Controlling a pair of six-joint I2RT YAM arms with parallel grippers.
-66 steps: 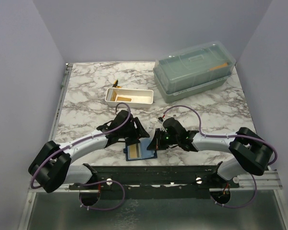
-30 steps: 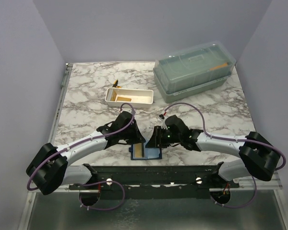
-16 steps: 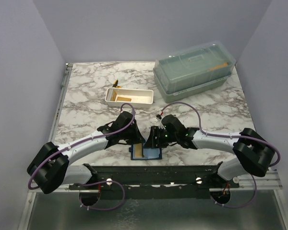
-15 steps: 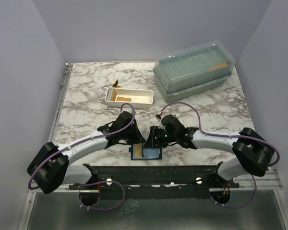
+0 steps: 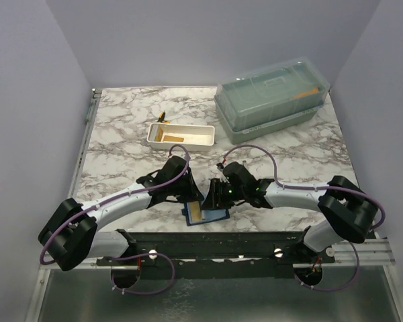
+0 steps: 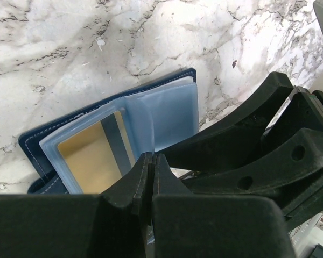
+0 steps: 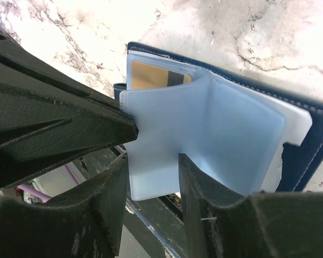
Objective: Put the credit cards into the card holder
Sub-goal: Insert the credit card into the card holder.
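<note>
The navy card holder (image 5: 213, 215) lies open at the table's near edge, between both grippers. A gold credit card (image 6: 91, 160) with a dark stripe sits inside its left clear pocket, and it also shows in the right wrist view (image 7: 151, 77). My left gripper (image 6: 149, 157) is shut on the corner of a lifted grey-blue pocket leaf (image 7: 204, 129). My right gripper (image 7: 153, 161) stands open, its fingers on either side of that leaf's free edge. Two tan cards (image 5: 169, 137) lie in the white tray (image 5: 205, 137).
The white tray stands mid-table behind the arms, with a small yellow-and-black object (image 5: 163, 117) behind it. A large translucent green lidded box (image 5: 272, 97) fills the back right. The table's front rail (image 5: 208, 243) runs just below the card holder.
The card holder has turned slightly, its right side swinging back. My right gripper has opened a little at the lifted leaf. The left gripper stays clamped on it.
</note>
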